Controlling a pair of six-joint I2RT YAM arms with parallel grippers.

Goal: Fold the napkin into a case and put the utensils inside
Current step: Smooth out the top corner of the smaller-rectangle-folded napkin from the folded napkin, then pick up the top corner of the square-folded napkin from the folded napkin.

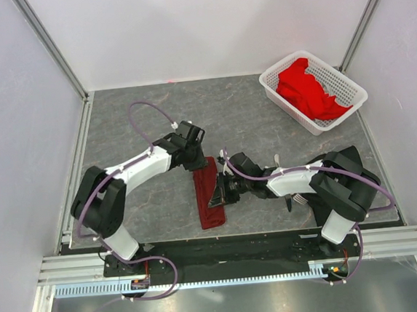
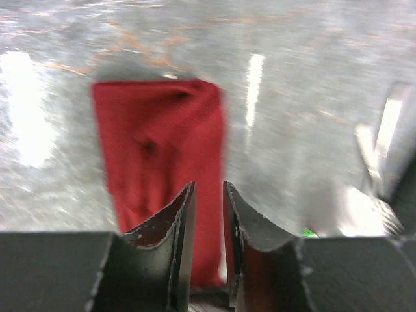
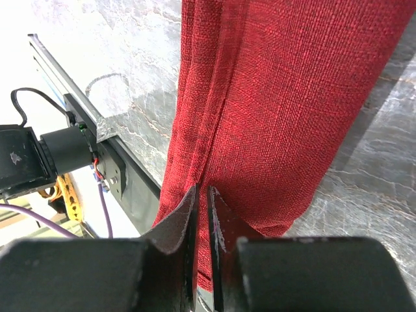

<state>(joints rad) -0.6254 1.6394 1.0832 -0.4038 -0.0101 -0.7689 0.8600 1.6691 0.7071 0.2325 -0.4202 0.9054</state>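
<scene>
One folded napkin [image 1: 207, 201], R jaws pinching edge

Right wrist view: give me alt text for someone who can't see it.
The right hand pinches a fold of a dark red napkin, folded into a long strip on a gray marbled table. At left, black hardware and cables sit at the table's edge.

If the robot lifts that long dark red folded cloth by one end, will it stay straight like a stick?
Probably not. The dark red folded cloth shows soft dents and layered edges, so it likely droops and may unfold. Its coarse weave looks grippy rather than slippery, and being thin, it seems light.
</scene>
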